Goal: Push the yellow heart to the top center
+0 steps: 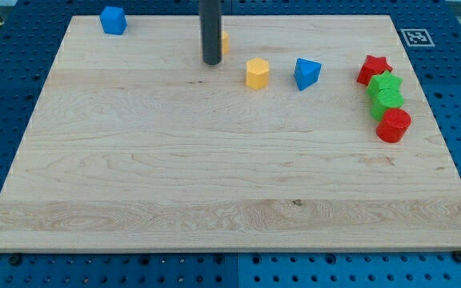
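Pale wooden board [214, 176] with smooth plastic blocks; my tip [211, 62], a bare dark rod with no jaws, stands at the top centre, the yellow heart [225, 42] mostly hidden just behind it; yellow hexagon [257, 73] sits nearby, right.

Wooden board [174, 176] carrying eight visible blocks

Blue cube [113, 20] top left; yellow hexagon [257, 73] and blue triangle [306, 73] mid-top; red star [372, 69], two green blocks [386, 93], red cylinder [393, 125] clustered right; a yellow block [225, 42] partly hidden.
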Robot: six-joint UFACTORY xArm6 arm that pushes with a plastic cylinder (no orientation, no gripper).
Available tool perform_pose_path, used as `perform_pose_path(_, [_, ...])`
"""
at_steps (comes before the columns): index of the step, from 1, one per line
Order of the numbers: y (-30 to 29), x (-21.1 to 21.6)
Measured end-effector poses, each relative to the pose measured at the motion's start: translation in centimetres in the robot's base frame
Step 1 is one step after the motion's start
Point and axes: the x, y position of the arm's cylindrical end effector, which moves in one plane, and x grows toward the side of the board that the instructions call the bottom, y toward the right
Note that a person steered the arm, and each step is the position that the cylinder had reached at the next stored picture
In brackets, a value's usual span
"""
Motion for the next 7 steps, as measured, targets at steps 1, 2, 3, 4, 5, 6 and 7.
perform_pose_path(1, [-1.9, -1.3])
perform_pose_path(2, [-1.7, -2.1])
perform_pose_path(3, [-0.4, -2.6])
perform_pose_path(4, [1.7, -2.8])
perform_pose_path(5, [3.6, -3.2])
perform_pose_path(6, [4.4, -4.4])
perform_pose_path(7, [4.3, -5.5])
